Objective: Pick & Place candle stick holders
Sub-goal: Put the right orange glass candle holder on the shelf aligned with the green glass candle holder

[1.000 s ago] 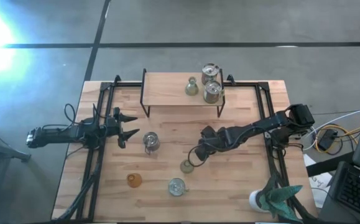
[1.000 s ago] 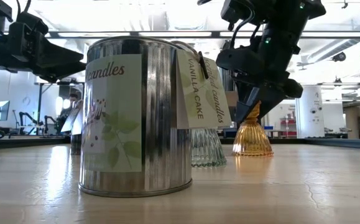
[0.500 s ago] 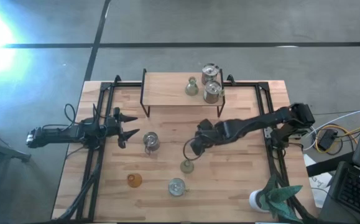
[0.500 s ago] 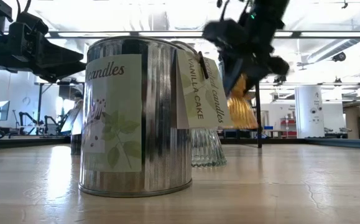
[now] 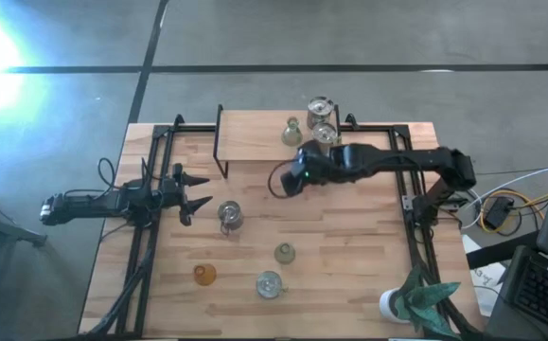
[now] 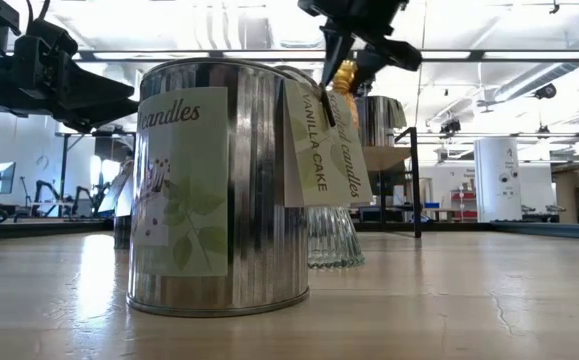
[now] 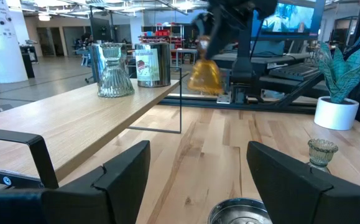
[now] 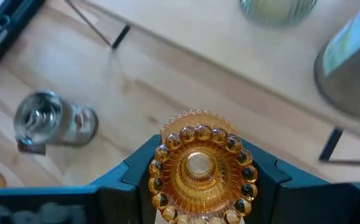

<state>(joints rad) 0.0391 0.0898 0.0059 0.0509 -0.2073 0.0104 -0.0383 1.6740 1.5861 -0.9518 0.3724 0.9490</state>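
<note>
Table | raised shelf: two tins, green holder | right gripper: amber holder

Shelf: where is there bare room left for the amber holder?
The shelf's left half is bare, from its left edge to the pale green holder. Its right end is crowded by two silvery jars. The right gripper carries the amber holder beside its front edge.

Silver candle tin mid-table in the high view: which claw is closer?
Left. The left claw waits just beside the silver candle tin, open and empty. The right claw is farther off by the raised shelf, carrying an amber holder.
</note>
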